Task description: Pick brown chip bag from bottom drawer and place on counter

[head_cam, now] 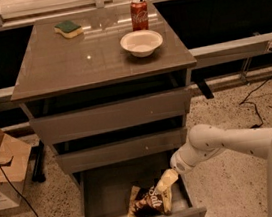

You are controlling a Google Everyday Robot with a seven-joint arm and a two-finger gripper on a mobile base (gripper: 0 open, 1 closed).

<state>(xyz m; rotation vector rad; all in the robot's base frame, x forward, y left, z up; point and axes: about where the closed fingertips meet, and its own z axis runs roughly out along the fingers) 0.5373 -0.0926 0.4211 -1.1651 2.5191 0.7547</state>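
Note:
The bottom drawer (95, 197) is pulled open below two shallower grey drawers. The brown chip bag (148, 202) lies crinkled near the drawer's front right, white lettering up. My gripper (164, 182) reaches down into the drawer from the right on a white arm and sits at the bag's upper right edge, touching or just over it. The counter (78, 58) is the glossy grey-brown top of the cabinet.
On the counter stand a white bowl (141, 42), a red soda can (139, 14) behind it and a green-yellow sponge (68, 28) at the back left. A cardboard box (2, 164) and cables lie on the floor to the left. A railing runs behind the cabinet.

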